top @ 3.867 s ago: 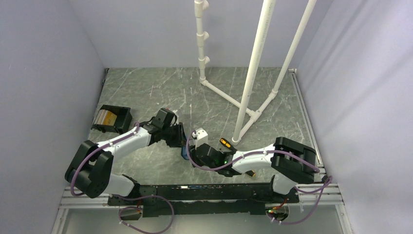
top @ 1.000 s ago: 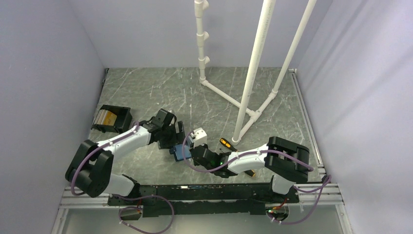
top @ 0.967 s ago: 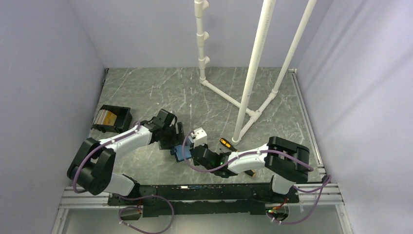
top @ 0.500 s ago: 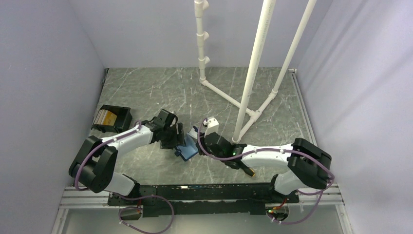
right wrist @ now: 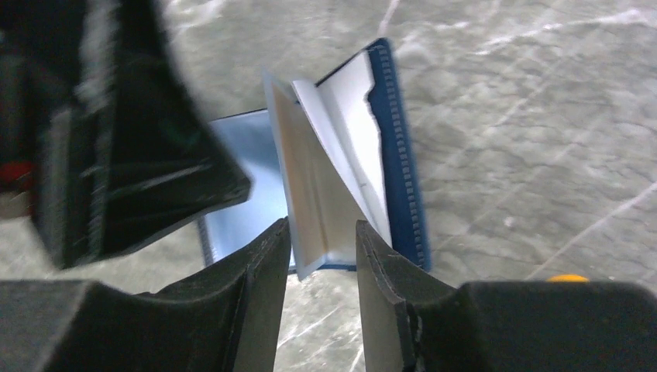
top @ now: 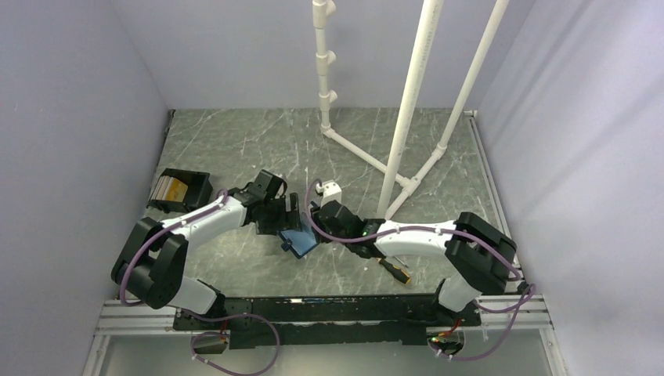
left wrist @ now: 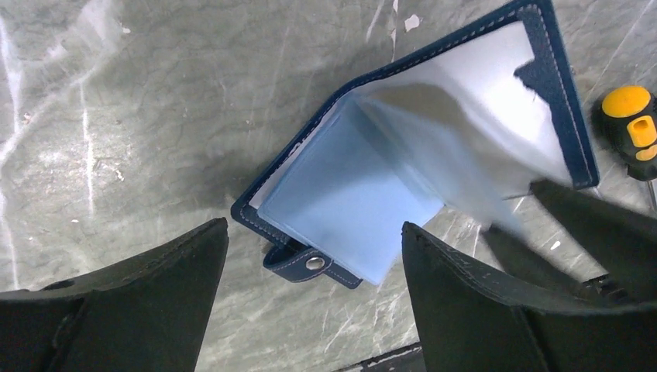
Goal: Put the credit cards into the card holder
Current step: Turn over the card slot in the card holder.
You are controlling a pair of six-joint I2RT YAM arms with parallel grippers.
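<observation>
The card holder (left wrist: 349, 194) is lying spread open on the desk (top: 250, 149) between the two arms. Its light blue inside is facing up and its clasp tab is showing at one edge. Half a second ago it was lying in much the same spot. A second ago it was sitting slightly nearer the arms' bases, with the right arm reaching in from lower down.

The right gripper (right wrist: 323, 240) is now meeting the holder from farther back on the desk. Its jaws are only slightly parted around the lower edge of a clear inner leaf (right wrist: 310, 186) that is standing up from the open cover; whether the fingers are touching that leaf cannot be told. The left gripper (left wrist: 314, 232) is hovering just above the holder, jaws spread wide and holding nothing.

The credit cards (top: 167, 189) are sitting in the black box (top: 197, 188) at the left, well apart from the holder, as in every earlier frame. A yellow-capped screwdriver (left wrist: 631, 124) is lying near one corner of the holder.
</observation>
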